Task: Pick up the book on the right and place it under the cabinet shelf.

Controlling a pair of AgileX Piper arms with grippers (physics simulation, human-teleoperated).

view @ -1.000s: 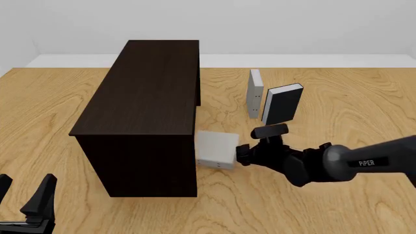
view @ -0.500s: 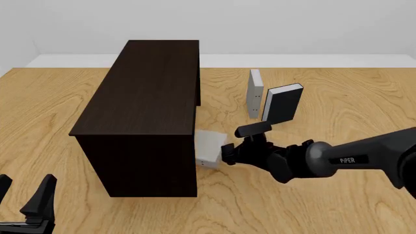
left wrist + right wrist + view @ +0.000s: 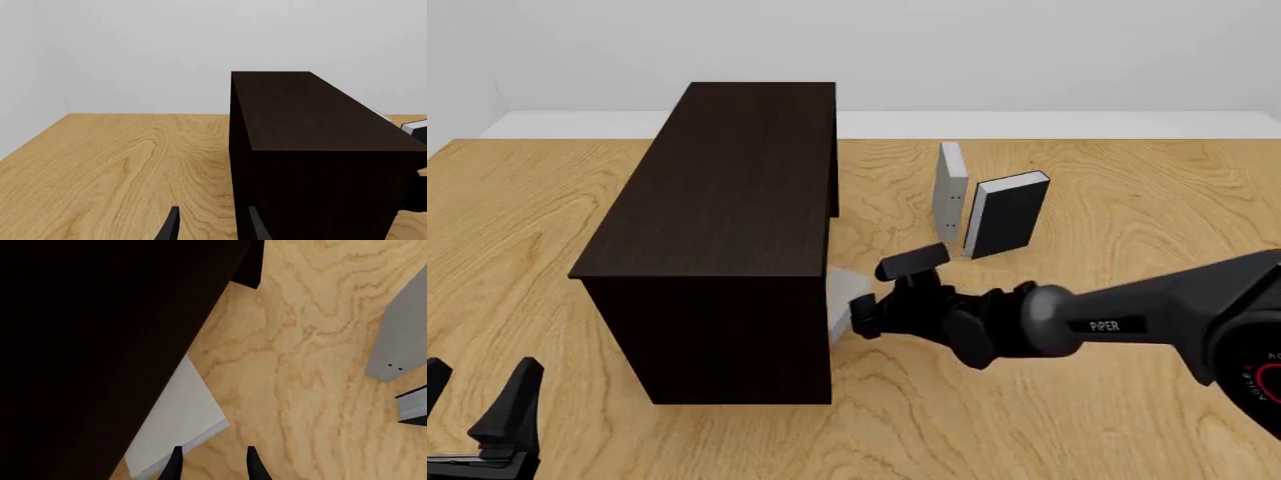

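The book (image 3: 843, 300) lies flat and is already most of the way under the cabinet (image 3: 727, 215): in the front view only a pale sliver shows just ahead of the right gripper (image 3: 861, 318), between its fingertips and the cabinet's dark side. In the right wrist view about half the cover (image 3: 175, 425) is visible past the fingertips, the rest hidden under the cabinet's edge (image 3: 100, 340). The book's near edge lies ahead of the left finger tip, with nothing between the two, so the right gripper appears to be pushing it, though the contact itself sits at the frame's border and is not plain.

As a judgement, pick-up and carry are done and the insertion is well advanced. What is left is to slide the last part in and draw the arm back without dragging the book out.

The left gripper (image 3: 474, 415) hangs wide and empty over the worktop (image 3: 1121, 190), well apart from the book, facing the cabinet's end.

Beyond the right gripper stand a grey book (image 3: 949, 190) and a black book (image 3: 1005, 213).

The right arm reads "PiPER" (image 3: 1105, 325); no other writing is legible.
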